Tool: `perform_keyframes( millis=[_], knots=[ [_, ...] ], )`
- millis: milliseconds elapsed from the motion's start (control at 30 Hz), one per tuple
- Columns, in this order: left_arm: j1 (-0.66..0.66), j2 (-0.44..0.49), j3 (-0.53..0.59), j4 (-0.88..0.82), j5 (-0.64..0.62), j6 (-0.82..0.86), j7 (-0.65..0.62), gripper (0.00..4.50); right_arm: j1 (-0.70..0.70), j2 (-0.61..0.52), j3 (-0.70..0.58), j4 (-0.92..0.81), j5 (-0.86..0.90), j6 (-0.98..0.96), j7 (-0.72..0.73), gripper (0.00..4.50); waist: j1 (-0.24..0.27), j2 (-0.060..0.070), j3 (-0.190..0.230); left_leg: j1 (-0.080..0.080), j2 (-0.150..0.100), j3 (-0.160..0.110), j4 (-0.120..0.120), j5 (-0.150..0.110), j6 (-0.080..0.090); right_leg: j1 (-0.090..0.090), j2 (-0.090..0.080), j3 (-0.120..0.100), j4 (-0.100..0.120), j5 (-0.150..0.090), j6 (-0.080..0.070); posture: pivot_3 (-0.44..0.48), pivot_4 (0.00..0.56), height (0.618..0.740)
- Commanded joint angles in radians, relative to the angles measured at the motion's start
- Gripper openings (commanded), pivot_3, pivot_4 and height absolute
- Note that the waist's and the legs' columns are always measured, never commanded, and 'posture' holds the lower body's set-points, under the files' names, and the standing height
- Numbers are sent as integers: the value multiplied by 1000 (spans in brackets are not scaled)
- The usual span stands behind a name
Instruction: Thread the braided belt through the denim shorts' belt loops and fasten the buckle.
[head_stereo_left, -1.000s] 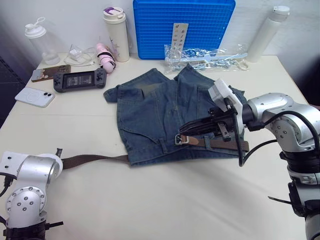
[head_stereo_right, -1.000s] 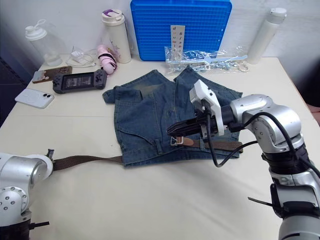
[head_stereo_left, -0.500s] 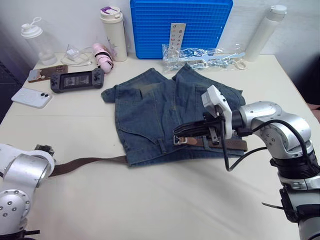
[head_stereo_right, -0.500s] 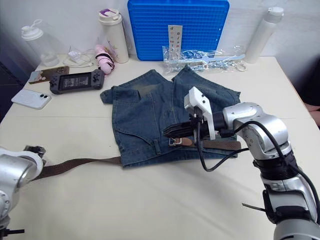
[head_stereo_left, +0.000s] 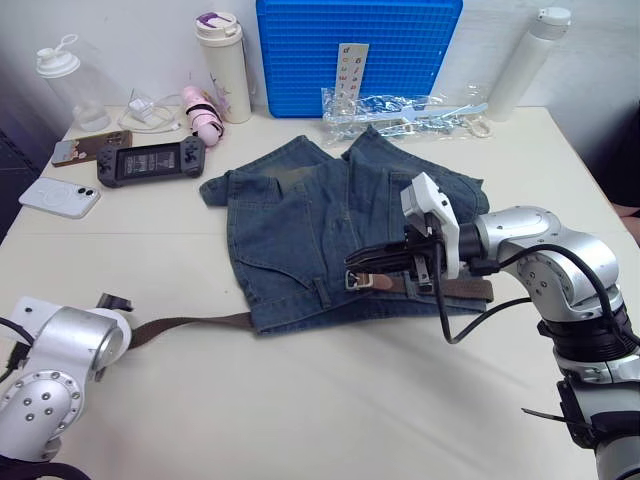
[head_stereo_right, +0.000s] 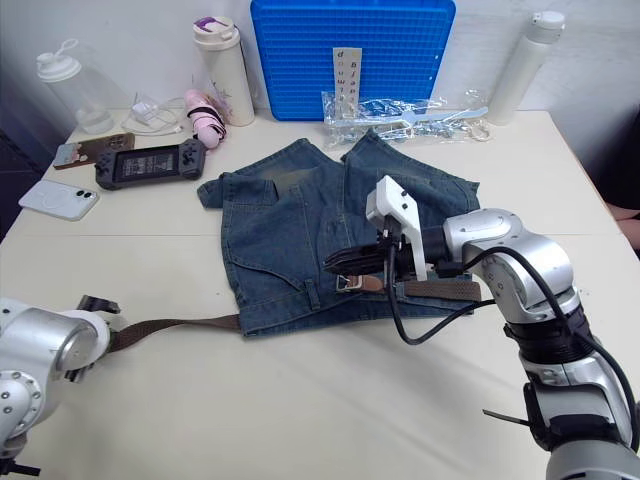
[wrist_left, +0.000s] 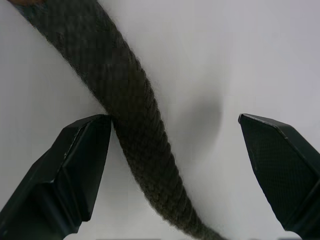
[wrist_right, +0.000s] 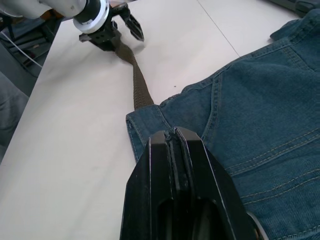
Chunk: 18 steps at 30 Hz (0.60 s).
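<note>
The left gripper (wrist_left: 175, 165), holding the braided belt (head_stereo_left: 190, 324) a second ago, now stands spread wide astride it at the near left. The right gripper (wrist_right: 172, 150) stays pinched together by the buckle (head_stereo_right: 348, 283) on the denim shorts (head_stereo_left: 300, 230); pulling seems paused.

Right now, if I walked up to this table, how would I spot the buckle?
Find the denim shorts spread in the table's middle, then follow their waistband along the near edge. About midway along it, just below the right gripper, lies the buckle: a small silver frame on a reddish-brown leather end, the sole shiny metal on the blue cloth.
</note>
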Motion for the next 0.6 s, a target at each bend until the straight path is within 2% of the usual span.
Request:
perform_keyframes(
  millis=[33, 100, 133, 233, 300, 333, 400, 500, 600],
  knots=[
    [22, -13, -50, -33, -6, -67, 11, 3917, -19, -12, -15, -26, 1, -13, 0, 0, 0, 1, 0, 0, 0, 0, 0, 0, 0, 0, 0, 0, 0, 0, 0, 0, 150, 689],
    [20, -6, -60, -42, -6, -91, 11, 3249, -18, -15, -14, -26, -3, -14, -2, 0, 4, 3, 1, 0, 0, 0, 0, 0, 0, 0, 0, 0, 0, 0, 0, 0, 150, 689],
    [20, 0, -64, -46, -6, -102, 11, 2764, -18, -16, -14, -27, -6, -15, -3, 0, 6, 3, 1, 0, -1, 0, 0, 0, 1, 0, 0, 0, 0, 0, 0, 0, 150, 689],
    [-6, 68, -63, -33, 10, -79, 11, 1542, -18, -15, -11, -23, -19, -22, -6, 0, 8, 3, 1, 0, -2, -1, 1, 1, 1, 0, -1, 0, 0, 0, 0, 0, 150, 689],
    [-67, 81, -78, -10, 31, -4, 11, 626, -20, -15, -12, -18, -28, -28, -10, 0, 7, 3, 1, 0, -2, -1, 1, 1, 2, 1, -1, 0, 0, 0, 0, 0, 150, 689],
    [-123, 82, -103, 6, 45, 98, 11, 157, -21, -16, -12, -15, -33, -31, -12, 0, 7, 2, 2, 0, -2, -1, 1, 1, 2, 2, 0, -1, 0, 0, 0, 0, 150, 689],
    [-236, 97, -161, 39, 85, 322, -43, 49, -22, -20, -13, -13, -42, -37, -16, 0, 8, 2, 2, 0, -3, -2, 1, 1, 2, 2, 0, -1, 1, 0, 1, 0, 150, 689],
    [-363, 37, -188, 73, 129, 510, -291, 49, -20, -25, -23, -10, -48, -37, -29, 0, 4, 2, 2, 0, -6, -1, 0, 2, 3, 1, 1, -3, 4, 0, 1, 0, 150, 689],
    [-417, 40, -162, 125, 194, 674, -527, 49, -15, -30, -38, -13, -51, -37, -48, 0, -1, 1, 2, -2, -6, 0, 0, 2, 3, -3, 2, -6, 5, 0, 1, 0, 150, 689]
  ],
)
